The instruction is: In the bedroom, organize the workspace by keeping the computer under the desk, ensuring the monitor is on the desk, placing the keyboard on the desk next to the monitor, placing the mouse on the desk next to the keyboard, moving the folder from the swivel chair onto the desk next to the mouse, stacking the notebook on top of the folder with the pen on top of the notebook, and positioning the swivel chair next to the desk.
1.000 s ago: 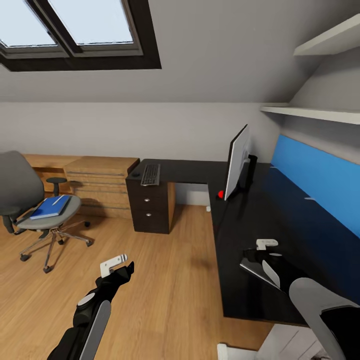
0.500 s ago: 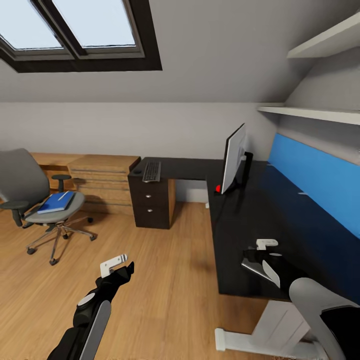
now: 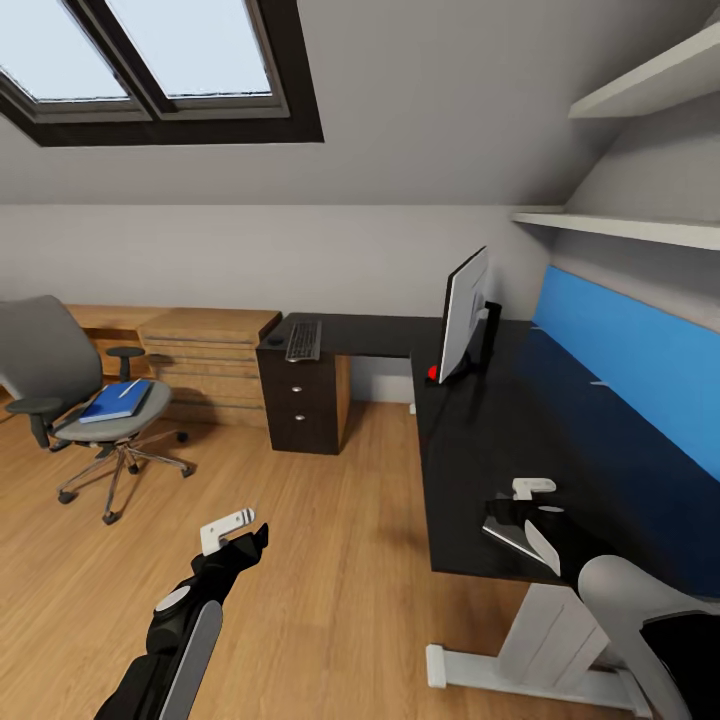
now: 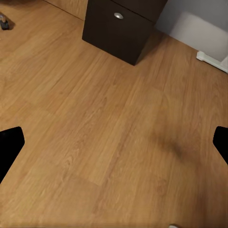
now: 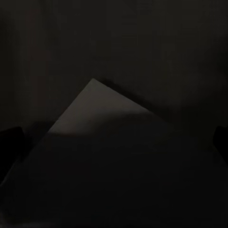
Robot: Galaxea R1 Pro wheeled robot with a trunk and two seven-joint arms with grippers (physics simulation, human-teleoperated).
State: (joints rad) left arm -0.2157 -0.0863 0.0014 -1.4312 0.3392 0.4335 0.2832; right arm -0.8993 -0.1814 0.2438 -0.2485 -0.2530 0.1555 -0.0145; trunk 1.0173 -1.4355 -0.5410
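Bright blue flat folder (image 3: 114, 401) lies on the grey seat of the swivel chair (image 3: 60, 385), middle left of the head view, with a thin white-silver pen (image 3: 128, 389) lying across its top; chair stands on the light wood floor (image 3: 330, 560), well apart from the desk, so folder and chair both still need moving. Glossy black L-shaped desk (image 3: 500, 430) fills centre to right of frame. Large thin flat monitor (image 3: 462, 315) stands upright on it near the corner of the L, screen edge-on to the camera, red dot at its lower corner. Slim dark keyboard (image 3: 303, 340) lies on the far desk arm above the dark drawer unit (image 3: 300, 405), with a small black mouse (image 3: 273, 342) just beside it; both already on the desk but well apart from the monitor. Thin dark grey notebook (image 3: 515, 535) sits tilted at the right gripper (image 3: 528, 512), lower right, over the near desk end; looks carried there for stacking. Right wrist view is nearly black with a grey wedge, so I cannot tell whether those jaws are clamped on it. Left gripper (image 3: 232, 530), lower left, hangs over bare floor, fingers apart in the left wrist view, nothing between them. Blue wall panel (image 3: 630, 365) backs the desk.
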